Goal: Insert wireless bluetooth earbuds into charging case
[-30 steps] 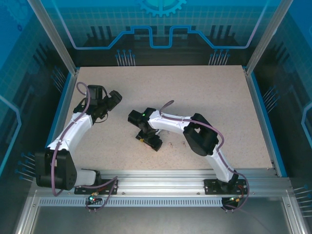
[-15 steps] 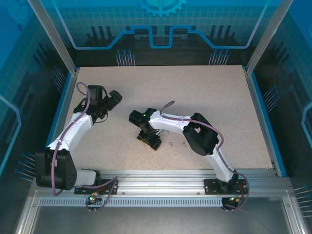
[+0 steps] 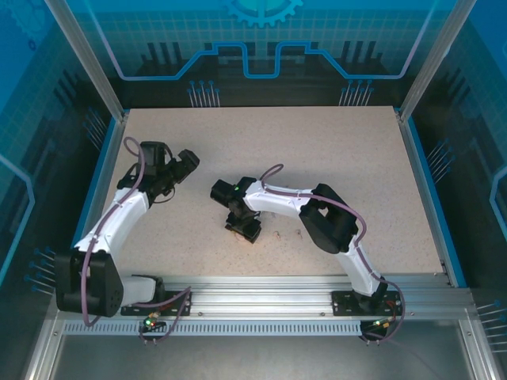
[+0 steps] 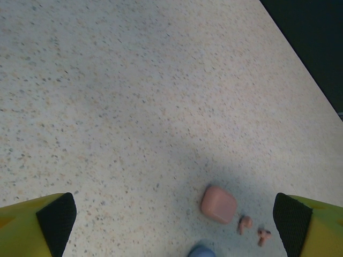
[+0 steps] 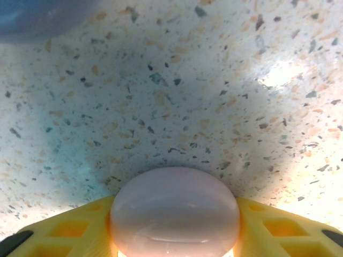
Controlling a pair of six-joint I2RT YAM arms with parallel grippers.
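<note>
Right pincer (image 5: 174, 227) comes first for us: its yellow fingers (image 5: 59, 233) are closed on a pale case (image 5: 174, 206), a smooth, rounded pebble held between them. We cannot tell whether it rests on the desk (image 3: 333, 150) or hangs just over it. Our left pincer (image 4: 174, 219) stands wide open, its black pads (image 4: 56, 217) at the two lower corners of its wrist view. From above we see the speckled desk spread under both arms. The right arm (image 3: 317, 210) reaches leftward across the near middle, its pincer low over the surface. The left arm (image 3: 119, 218) runs up the left side, and its pincer ends well apart from the other. A blurred blue patch (image 5: 43, 16) sits at the upper left of the right wrist view. Ahead of the left pincer a pink case (image 4: 218, 204) lies flat on the desk, closed as far as we can tell. Just beside it on its right lie two coral buds (image 4: 245, 224), small and stemmed, near each other with a gap between them. A blue shape (image 4: 202, 250) peeks in at the bottom edge near the pink case, and too little of it shows for us to name it.
</note>
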